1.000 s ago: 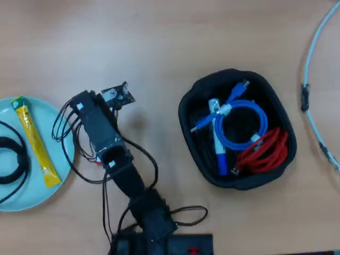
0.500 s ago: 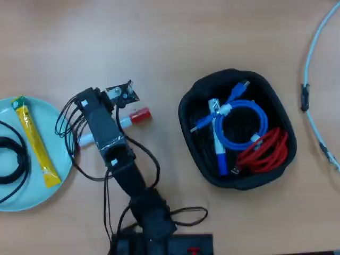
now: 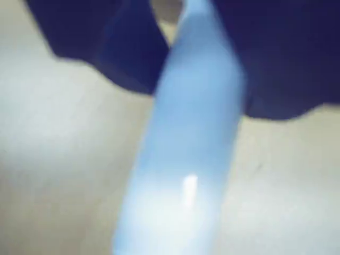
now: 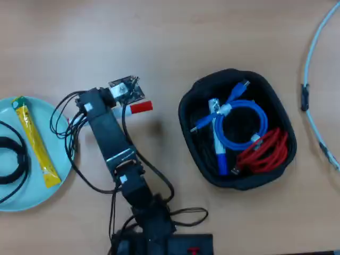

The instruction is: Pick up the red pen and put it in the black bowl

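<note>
Overhead view: my gripper [image 4: 123, 108] sits left of center, right over the red pen [image 4: 139, 108]; only the red cap pokes out to the right. Wrist view is blurry, a pale barrel [image 3: 186, 159] runs between dark jaw shapes, so I read the fingers as clamped on it. Black bowl [image 4: 187, 114] at center-right, well apart, holding blue and red cables [image 4: 241, 125]. Teal plate [image 4: 32, 186] at left edge with yellow sachet [image 4: 34, 141].

Non-task items, overhead view: teal plate [image 4: 64, 175] at desk [image 4: 175, 37] left edge holding yellow sachet [image 4: 35, 142] and black cable [image 4: 11, 162]. Blue cable [image 4: 241, 125], red cable [image 4: 265, 151] coiled together. Light blue cable [image 4: 313, 79] far right.
</note>
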